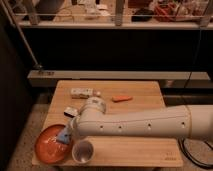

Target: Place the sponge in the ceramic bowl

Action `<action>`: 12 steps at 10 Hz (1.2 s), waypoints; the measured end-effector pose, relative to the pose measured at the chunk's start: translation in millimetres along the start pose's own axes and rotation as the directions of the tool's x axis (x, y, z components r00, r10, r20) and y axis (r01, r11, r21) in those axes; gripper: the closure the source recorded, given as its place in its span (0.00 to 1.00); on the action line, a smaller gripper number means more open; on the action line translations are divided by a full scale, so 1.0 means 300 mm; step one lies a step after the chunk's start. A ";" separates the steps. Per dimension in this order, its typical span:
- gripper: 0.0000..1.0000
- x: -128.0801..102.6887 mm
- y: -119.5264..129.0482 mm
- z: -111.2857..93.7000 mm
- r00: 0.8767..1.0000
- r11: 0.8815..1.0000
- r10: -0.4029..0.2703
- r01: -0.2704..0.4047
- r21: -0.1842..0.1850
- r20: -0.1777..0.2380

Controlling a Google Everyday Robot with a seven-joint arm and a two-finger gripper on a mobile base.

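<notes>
The blue sponge (63,134) hangs at the tip of my gripper (68,131), which is shut on it, just over the right inner edge of the orange-red ceramic bowl (46,148). The bowl sits at the front left corner of the wooden table (145,107). My pale arm reaches in from the right across the table's front half and hides most of the gripper's body.
A small white cup (82,151) stands right beside the bowl at the table's front edge. A dark and white packet (70,112) lies behind the gripper, a white bottle (82,92) farther back, and an orange carrot-like item (122,98) at mid-back. Dark shelving rises behind the table.
</notes>
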 end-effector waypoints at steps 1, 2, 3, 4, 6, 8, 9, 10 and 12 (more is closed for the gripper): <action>1.00 -0.019 -0.013 0.014 1.000 1.000 -0.016 0.016 0.003 0.015; 1.00 -0.029 -0.021 0.022 0.999 1.000 -0.028 0.028 0.006 0.027; 1.00 -0.035 -0.027 0.026 0.999 0.999 -0.035 0.035 0.009 0.036; 1.00 -0.045 -0.036 0.037 0.998 0.999 -0.045 0.044 0.013 0.049; 1.00 -0.073 -0.055 0.064 0.995 0.998 -0.063 0.062 0.017 0.075; 1.00 -0.081 -0.062 0.080 0.993 0.997 -0.074 0.072 0.023 0.095; 1.00 -0.093 -0.070 0.093 0.991 0.996 -0.082 0.080 0.027 0.109; 1.00 -0.105 -0.077 0.106 0.988 0.996 -0.090 0.087 0.030 0.122; 1.00 -0.108 -0.082 0.122 0.986 0.995 -0.094 0.090 0.034 0.139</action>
